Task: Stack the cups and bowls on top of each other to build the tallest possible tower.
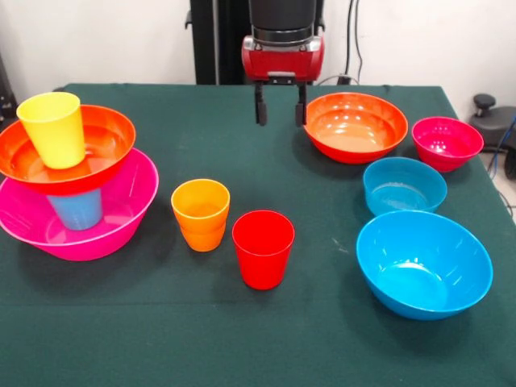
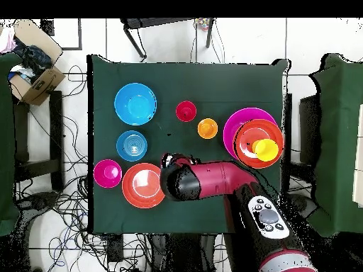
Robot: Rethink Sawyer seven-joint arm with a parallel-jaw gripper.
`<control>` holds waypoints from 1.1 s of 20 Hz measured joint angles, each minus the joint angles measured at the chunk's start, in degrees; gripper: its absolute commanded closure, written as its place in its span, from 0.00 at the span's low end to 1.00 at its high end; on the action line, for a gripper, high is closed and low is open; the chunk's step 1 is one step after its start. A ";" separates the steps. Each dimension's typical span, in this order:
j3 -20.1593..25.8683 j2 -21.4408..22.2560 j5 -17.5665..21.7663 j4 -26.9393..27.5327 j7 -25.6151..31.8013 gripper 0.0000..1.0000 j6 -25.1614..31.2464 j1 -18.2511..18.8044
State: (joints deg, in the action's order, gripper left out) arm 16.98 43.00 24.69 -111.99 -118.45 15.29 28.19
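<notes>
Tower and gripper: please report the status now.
Gripper open, empty, above table. Tower four pieces high: pink bowl, blue cup, orange bowl, yellow cup. Six pieces loose. Nothing in the way.

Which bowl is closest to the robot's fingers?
The orange-red bowl alone on the table, just beside the gripper. The other orange-red bowl is stacked in the tower, far across the table.

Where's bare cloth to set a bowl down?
Bare cloth: the front strip before the red cup and large blue bowl, and the middle between the orange cup and small blue bowl. Crowded: both side clusters, including the pink bowl tower.
</notes>
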 measured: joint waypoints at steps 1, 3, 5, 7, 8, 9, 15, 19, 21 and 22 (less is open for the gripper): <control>0.01 -0.22 -0.05 -0.19 0.00 0.00 -0.10 0.16; 0.10 -0.32 -0.06 -0.46 0.00 0.00 -0.11 0.34; 0.21 -0.26 -0.31 -0.98 0.00 0.00 -0.11 0.56; 0.35 -0.19 -0.72 -1.71 0.00 0.00 -0.11 0.74; 0.39 -0.16 -0.82 -1.88 0.00 0.00 -0.11 0.78; 0.51 -0.04 -1.02 -2.34 0.00 0.00 -0.11 0.88; 1.03 0.82 -1.79 -4.17 0.00 0.00 -0.11 1.38; 1.08 1.37 -2.13 -4.85 0.00 0.00 -0.11 1.47; 1.08 1.67 -2.19 -5.17 0.00 0.00 -0.11 1.47; 1.08 1.71 -2.19 -5.20 0.00 0.00 -0.11 1.47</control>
State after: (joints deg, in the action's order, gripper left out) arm 18.06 44.71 22.50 -117.19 -118.45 15.18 29.66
